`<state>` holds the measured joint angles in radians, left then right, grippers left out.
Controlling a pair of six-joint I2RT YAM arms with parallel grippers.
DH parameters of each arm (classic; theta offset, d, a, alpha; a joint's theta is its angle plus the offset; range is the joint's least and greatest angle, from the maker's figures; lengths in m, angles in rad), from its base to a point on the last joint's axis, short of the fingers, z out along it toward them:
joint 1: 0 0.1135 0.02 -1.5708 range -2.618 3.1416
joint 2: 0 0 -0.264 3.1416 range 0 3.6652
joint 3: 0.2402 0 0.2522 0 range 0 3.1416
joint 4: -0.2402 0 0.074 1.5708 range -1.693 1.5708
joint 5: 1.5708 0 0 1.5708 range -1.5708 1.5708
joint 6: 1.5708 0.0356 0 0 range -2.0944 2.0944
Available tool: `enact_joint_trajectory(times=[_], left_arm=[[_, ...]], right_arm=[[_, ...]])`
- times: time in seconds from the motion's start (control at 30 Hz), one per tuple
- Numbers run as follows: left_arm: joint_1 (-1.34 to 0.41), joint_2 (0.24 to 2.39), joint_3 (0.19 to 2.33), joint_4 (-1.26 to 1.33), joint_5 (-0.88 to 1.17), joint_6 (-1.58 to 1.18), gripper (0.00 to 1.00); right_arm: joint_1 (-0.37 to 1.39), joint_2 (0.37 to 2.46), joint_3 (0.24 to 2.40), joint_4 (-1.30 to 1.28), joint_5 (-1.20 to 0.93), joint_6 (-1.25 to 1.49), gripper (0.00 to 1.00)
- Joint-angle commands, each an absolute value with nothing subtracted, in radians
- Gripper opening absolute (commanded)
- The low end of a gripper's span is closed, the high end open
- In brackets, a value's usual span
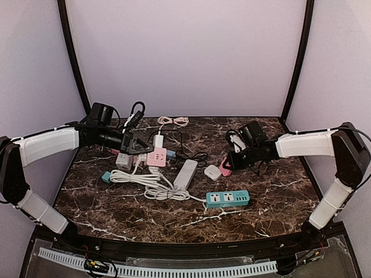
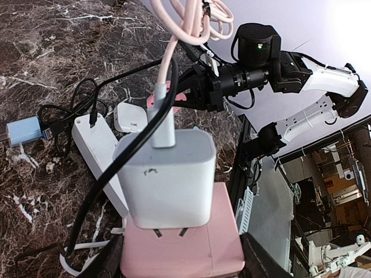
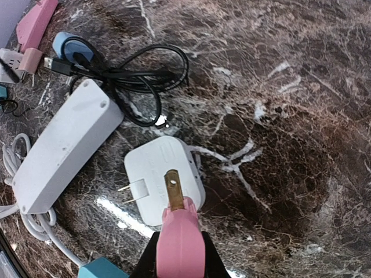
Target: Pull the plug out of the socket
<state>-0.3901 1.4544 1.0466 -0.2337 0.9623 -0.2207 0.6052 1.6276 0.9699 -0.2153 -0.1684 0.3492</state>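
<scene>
A pink socket block (image 2: 185, 246) sits between my left gripper's (image 2: 182, 263) dark fingers (image 2: 107, 263), which are shut on its sides. A white charger plug (image 2: 168, 174) stands in the socket, with a pale pink cable running from its top. In the top view the left gripper (image 1: 139, 146) holds the pink socket (image 1: 156, 157) at the table's back left, with the white charger (image 1: 158, 141) on it. My right gripper (image 1: 232, 162) is shut on a loose pink plug (image 3: 179, 243) whose brass prong hangs above a white adapter (image 3: 165, 179).
A white power strip (image 1: 185, 174) and coiled white cable (image 1: 139, 179) lie mid-table. A teal power strip (image 1: 228, 198) lies near the front. A black cable (image 3: 133, 81) and a blue adapter (image 3: 69, 46) lie behind the white strip. A pink-white cable (image 1: 174, 121) lies at the back.
</scene>
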Motion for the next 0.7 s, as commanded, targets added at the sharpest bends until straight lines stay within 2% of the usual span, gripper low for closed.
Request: enact_joint_trajectory(times=[0.0,0.03,0.1,0.23,0.3,0.4,0.53,0.67], left_arm=[[-0.396,1.401,1.050,-0.179,1.000,-0.219,0.06],[-0.396,1.403,1.051,-0.179,1.000,-0.219,0.07],[-0.396,1.407,1.052,-0.179,1.001,-0.220,0.07],[-0.397,1.411,1.052,-0.179,1.001,-0.220,0.06],[-0.397,1.411,1.051,-0.179,1.002,-0.219,0.07],[-0.398,1.411,1.051,-0.179,1.004,-0.220,0.06],[-0.400,1.409,1.051,-0.178,1.005,-0.216,0.06],[-0.407,1.400,1.050,-0.178,0.999,-0.206,0.06]], right_arm=[[0.559,1.669,0.949,-0.159,-0.261,0.354,0.00],[0.555,1.675,0.948,-0.158,-0.264,0.355,0.00],[0.547,1.686,0.947,-0.158,-0.263,0.356,0.06],[0.535,1.699,0.935,-0.159,-0.253,0.363,0.25],[0.530,1.700,0.930,-0.160,-0.239,0.368,0.37],[0.524,1.699,0.926,-0.161,-0.232,0.370,0.48],[0.522,1.685,0.927,-0.171,-0.198,0.369,0.57],[0.519,1.630,0.925,-0.195,-0.134,0.359,0.70]])
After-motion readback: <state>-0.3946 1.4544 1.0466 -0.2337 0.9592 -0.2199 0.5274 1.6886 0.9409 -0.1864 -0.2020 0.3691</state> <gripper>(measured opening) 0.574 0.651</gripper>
